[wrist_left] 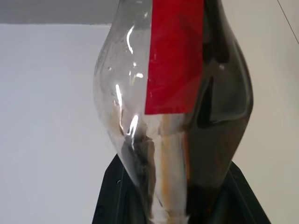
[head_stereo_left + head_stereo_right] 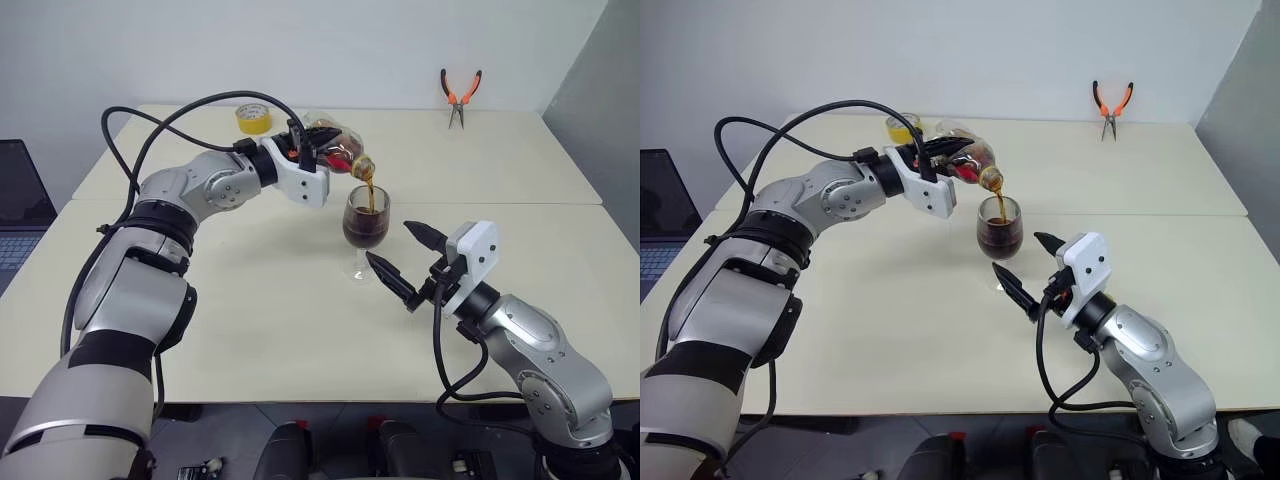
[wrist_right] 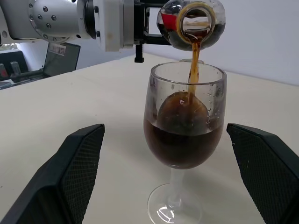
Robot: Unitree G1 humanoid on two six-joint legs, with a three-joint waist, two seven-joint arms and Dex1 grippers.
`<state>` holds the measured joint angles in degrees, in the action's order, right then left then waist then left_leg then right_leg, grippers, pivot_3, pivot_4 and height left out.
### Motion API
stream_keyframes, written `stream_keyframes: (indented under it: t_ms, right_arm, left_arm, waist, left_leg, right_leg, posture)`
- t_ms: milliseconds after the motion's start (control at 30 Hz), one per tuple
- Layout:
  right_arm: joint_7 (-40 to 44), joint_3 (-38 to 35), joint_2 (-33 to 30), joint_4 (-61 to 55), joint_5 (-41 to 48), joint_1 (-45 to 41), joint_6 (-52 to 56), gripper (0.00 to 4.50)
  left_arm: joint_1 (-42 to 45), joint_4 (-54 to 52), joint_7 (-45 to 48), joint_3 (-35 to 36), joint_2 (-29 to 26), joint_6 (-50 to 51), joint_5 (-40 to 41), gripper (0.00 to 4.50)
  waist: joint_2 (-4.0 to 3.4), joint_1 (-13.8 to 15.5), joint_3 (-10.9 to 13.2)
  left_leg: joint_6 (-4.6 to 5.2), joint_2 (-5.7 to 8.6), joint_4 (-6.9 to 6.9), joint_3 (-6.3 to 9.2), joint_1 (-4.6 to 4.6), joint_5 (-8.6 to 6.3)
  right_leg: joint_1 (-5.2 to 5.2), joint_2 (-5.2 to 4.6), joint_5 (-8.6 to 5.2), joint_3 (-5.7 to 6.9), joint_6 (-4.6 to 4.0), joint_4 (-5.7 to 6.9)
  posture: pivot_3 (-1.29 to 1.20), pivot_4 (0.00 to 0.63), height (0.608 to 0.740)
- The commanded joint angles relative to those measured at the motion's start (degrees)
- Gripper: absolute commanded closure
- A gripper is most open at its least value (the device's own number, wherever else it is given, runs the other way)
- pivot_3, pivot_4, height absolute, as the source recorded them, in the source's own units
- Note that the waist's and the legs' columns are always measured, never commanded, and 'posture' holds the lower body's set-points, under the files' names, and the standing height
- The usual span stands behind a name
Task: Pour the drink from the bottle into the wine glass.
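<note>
The bottle (image 2: 335, 143) is being gripped, tipped, by the closed left end effector (image 2: 303, 152), its mouth over the wine glass (image 2: 365, 222); the right end effector (image 2: 412, 262) is being held wide open, empty, beside the stem.

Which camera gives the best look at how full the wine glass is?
The right wrist view: the wine glass stands close and unobstructed, its bowl roughly half full of the drink. Both head views show it smaller, from above.

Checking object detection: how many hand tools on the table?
1: orange-handled pliers at the table's far right edge, well beyond the wine glass. More may sit outside the views.
</note>
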<state>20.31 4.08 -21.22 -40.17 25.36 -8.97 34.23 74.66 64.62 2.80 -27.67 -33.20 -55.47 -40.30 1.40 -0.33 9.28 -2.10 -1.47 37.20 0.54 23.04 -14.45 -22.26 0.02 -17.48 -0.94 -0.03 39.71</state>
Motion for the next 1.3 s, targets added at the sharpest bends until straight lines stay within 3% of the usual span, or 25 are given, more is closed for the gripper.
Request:
stream_keyframes:
  t_ms: [33,400,767,967,1300]
  right_arm:
    - [0.36,-0.02,0.0,-1.14,-0.42,-0.36,-1.4,0.0]
    - [2.3,1.17,-1.0,-1.23,-2.24,-0.55,-3.01,0.0]
    - [7.45,1.82,-4.15,-4.96,0.75,0.53,-2.45,0.0]
    - [9.13,1.18,-5.41,-5.84,3.13,0.27,-1.42,0.0]
    - [9.77,-0.08,-5.16,-5.31,6.61,-1.68,-0.94,0.0]
  left_arm:
    - [-0.29,-2.03,1.58,2.73,0.03,-0.27,3.93,3.74]
    - [-5.11,-5.56,10.39,7.29,1.5,1.78,13.6,3.75]
    - [-21.76,-20.77,20.0,20.41,5.29,23.91,33.12,3.76]
    - [-32.1,-31.4,14.99,31.05,8.48,43.44,42.89,3.76]
    - [-39.41,-34.73,5.96,40.78,12.51,53.92,48.72,3.76]
  waist:
    - [0.0,0.0,0.0]
    - [0.0,-0.08,0.0]
    - [-0.01,-0.51,0.0]
    - [0.0,-0.61,-0.01]
    - [0.06,0.03,-0.05]
  left_leg:
    - [0.0,0.0,0.0,0.0,0.0,0.0]
    - [0.0,0.0,0.08,0.02,0.0,0.0]
    - [0.05,-0.08,0.36,0.09,0.05,-0.03]
    - [0.17,-0.1,0.74,0.36,0.34,-0.1]
    - [0.2,-0.04,0.76,0.45,0.4,-0.12]
  right_leg:
    - [0.0,0.0,0.0,0.0,0.0,0.01]
    - [0.0,0.0,0.0,0.01,0.0,0.09]
    - [0.01,0.01,-0.01,-0.04,-0.01,0.22]
    - [0.0,0.0,-0.01,0.05,-0.01,0.26]
    - [0.01,-0.04,-0.01,0.11,0.0,0.25]
  posture:
    - [0.0,0.15,0.74]
    - [0.0,0.15,0.74]
    - [0.0,0.15,0.74]
    - [0.0,0.15,0.74]
    - [0.0,0.15,0.74]
